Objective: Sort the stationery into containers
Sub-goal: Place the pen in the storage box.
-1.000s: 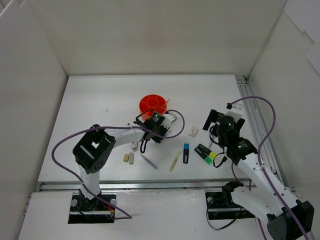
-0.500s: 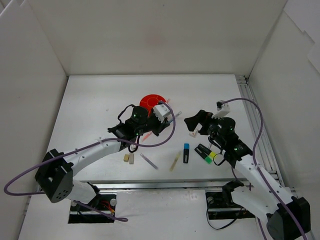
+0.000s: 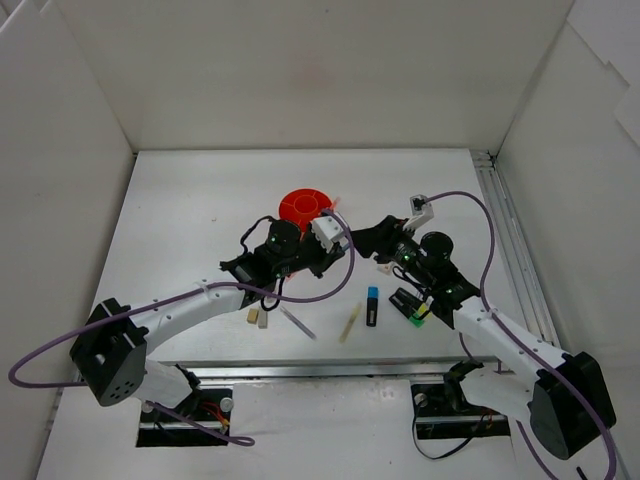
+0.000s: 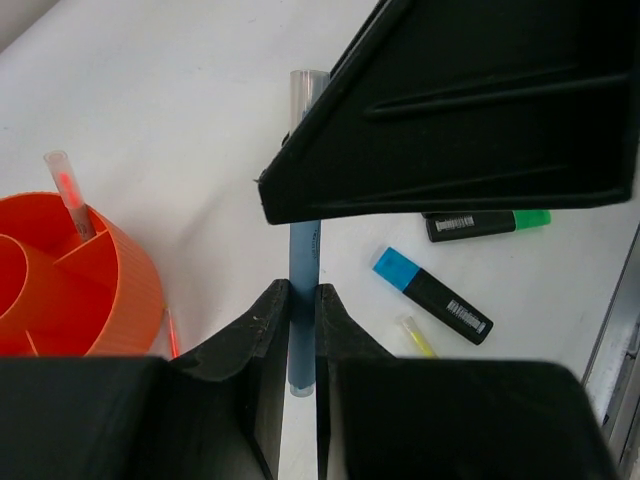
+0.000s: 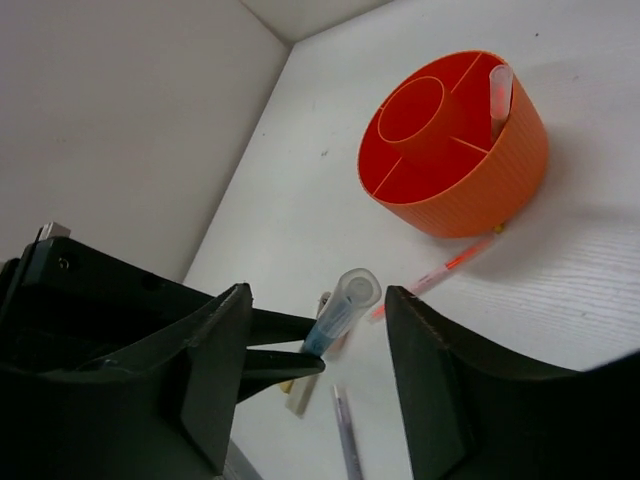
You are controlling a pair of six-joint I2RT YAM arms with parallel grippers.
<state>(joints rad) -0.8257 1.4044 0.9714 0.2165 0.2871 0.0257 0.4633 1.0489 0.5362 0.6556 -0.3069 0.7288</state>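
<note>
My left gripper (image 4: 302, 290) is shut on a blue pen (image 4: 303, 245) and holds it off the table, its clear cap (image 5: 352, 292) pointing at the right arm. My right gripper (image 5: 318, 295) stands open with one jaw on each side of that cap and a gap on both sides. In the top view the two grippers meet just right of the round orange organiser (image 3: 305, 205), the left gripper (image 3: 335, 238) facing the right gripper (image 3: 365, 242). An orange pen (image 5: 498, 95) stands in one outer compartment of the organiser (image 5: 470, 190).
On the table lie another orange pen (image 5: 440, 270) beside the organiser, a blue-ended highlighter (image 3: 372, 305), a yellow pen (image 3: 350, 323), green and yellow highlighters (image 3: 412, 305), a purple pen (image 3: 297, 322) and two tan erasers (image 3: 257, 317). White walls enclose the table.
My right gripper has swung left to the pen's capped end and its jaws have come closer together. My left arm has lifted and now holds the blue pen up beside the organiser.
</note>
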